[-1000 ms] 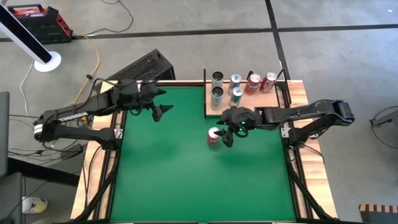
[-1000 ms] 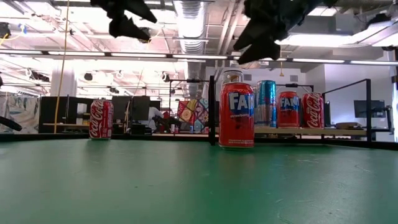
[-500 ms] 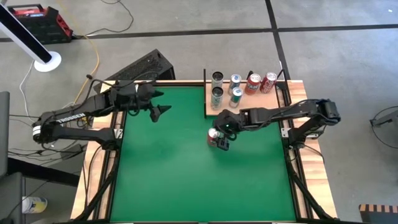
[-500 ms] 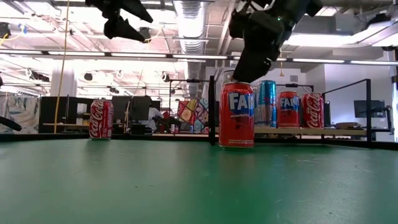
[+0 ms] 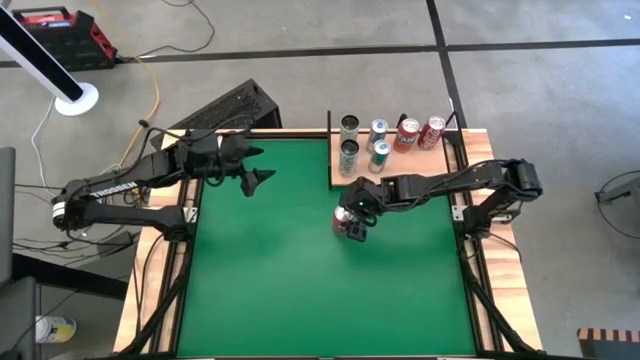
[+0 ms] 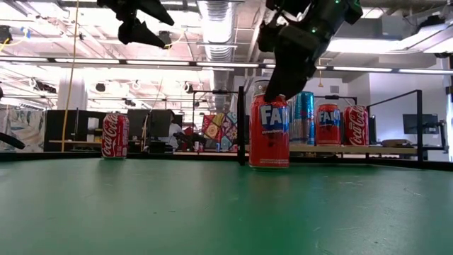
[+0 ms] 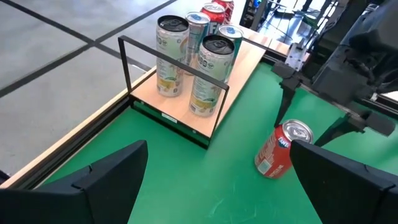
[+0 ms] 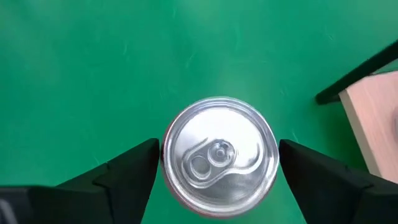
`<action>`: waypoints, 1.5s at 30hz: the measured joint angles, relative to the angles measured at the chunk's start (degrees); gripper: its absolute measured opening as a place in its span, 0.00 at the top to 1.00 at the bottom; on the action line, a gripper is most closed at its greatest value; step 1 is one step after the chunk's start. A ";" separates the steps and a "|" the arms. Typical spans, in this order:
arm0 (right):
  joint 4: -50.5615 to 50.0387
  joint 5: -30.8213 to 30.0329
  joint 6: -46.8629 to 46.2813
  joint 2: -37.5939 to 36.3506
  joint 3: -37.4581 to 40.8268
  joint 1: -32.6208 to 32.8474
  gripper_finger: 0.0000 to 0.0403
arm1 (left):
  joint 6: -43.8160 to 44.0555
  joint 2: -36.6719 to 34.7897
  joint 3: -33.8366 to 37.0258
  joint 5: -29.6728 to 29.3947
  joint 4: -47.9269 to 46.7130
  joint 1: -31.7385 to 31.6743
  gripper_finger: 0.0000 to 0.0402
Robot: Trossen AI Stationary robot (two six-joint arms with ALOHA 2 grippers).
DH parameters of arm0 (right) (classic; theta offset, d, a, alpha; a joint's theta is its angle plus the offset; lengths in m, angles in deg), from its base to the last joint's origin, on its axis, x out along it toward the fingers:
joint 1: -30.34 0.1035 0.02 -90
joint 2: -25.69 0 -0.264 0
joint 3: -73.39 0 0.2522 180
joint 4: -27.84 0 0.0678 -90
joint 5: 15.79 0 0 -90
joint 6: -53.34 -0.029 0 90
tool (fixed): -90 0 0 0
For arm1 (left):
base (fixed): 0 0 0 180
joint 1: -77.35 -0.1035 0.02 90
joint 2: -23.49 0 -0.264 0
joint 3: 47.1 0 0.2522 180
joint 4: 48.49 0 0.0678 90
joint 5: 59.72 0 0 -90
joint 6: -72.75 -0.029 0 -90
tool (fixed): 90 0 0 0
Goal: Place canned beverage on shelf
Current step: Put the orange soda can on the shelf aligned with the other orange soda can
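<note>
Shelf: the pale bare-wood shelf (image 5: 400,160) with black rods is holding six cans, just beside my target.
Left gripper: the left gripper (image 5: 262,178) is waiting, wide open and empty.
Right gripper: since a second ago I am lowering the right gripper (image 8: 214,165); its jaws are straddling the can, spread, not gripping.
Can: the red aluminium Fanta can (image 6: 270,133) is standing upright on green felt, ready for closing.

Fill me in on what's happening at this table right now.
The right gripper is over a red can standing upright on the green felt, just in front of the wooden shelf. Its open fingers straddle the can's top and have not yet closed on it. The shelf already holds several cans. The left gripper hangs open above the felt's far left part, away from the can.
</note>
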State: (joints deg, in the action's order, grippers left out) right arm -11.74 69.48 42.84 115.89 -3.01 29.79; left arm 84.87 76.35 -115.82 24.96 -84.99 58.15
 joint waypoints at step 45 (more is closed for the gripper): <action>-20.25 -5.31 5.21 -36.84 11.48 -32.73 0.28 | -0.28 -3.43 -0.07 -0.52 0.74 -0.02 0.06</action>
State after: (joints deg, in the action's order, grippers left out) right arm -32.00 64.17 48.05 79.05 8.47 -2.94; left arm 84.60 72.92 -115.89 24.43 -84.25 58.12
